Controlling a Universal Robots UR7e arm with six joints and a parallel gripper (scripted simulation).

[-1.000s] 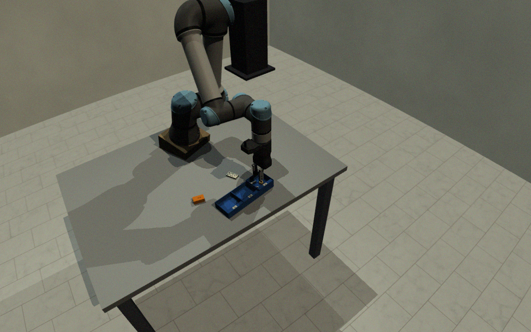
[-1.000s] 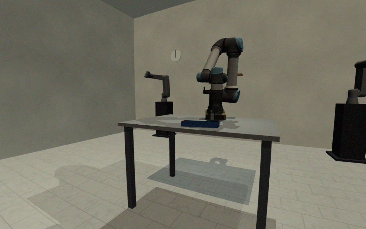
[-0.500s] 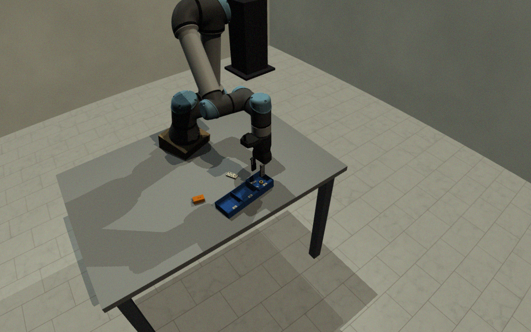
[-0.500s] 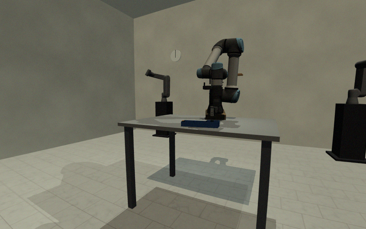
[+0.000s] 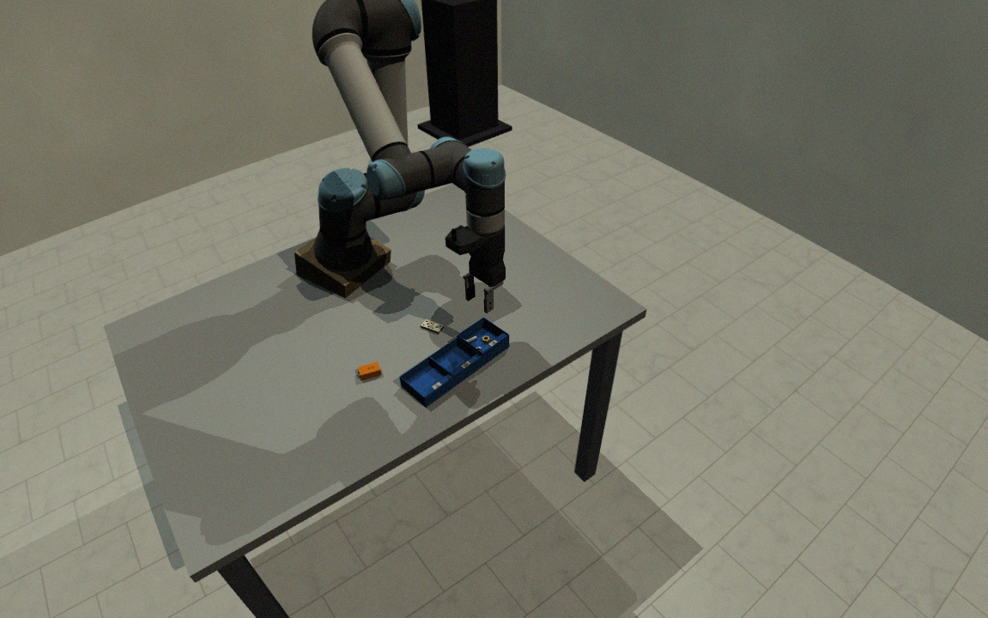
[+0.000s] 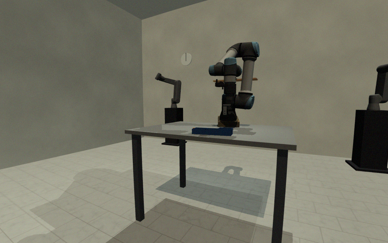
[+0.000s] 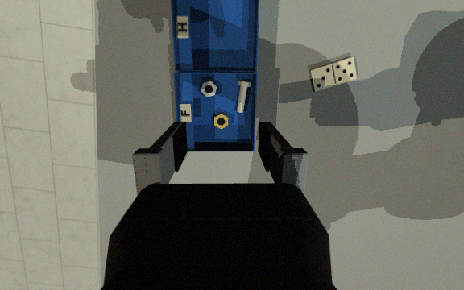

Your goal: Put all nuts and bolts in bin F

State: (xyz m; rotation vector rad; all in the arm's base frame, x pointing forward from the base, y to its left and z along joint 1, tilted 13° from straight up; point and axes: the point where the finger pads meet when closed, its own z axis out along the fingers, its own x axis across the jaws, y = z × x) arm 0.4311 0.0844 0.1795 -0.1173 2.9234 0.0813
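Gripper (image 7: 220, 149) spread wide, holding nothing, hanging above the near end wall of the blue bin strip (image 5: 414, 388), clear of it. Inside the compartment marked F (image 7: 185, 113): a grey nut (image 7: 208, 88), a yellow nut (image 7: 221, 121) and a bolt (image 7: 242, 96), all lying flat on the bin floor, apart from one another. Next compartment, marked H (image 7: 182, 26), showing no loose part in the wrist view. Out on the table (image 5: 266, 430): a domino (image 7: 333, 72) just beside the bin, and an orange block (image 5: 368, 370) further off, neither a nut nor a bolt, so rightly left alone. No other fastener visible on the table in the top view, though small parts are hard to rule out there. By the look of it, sorting done and release made; probably left only to keep clear with everything lying still.
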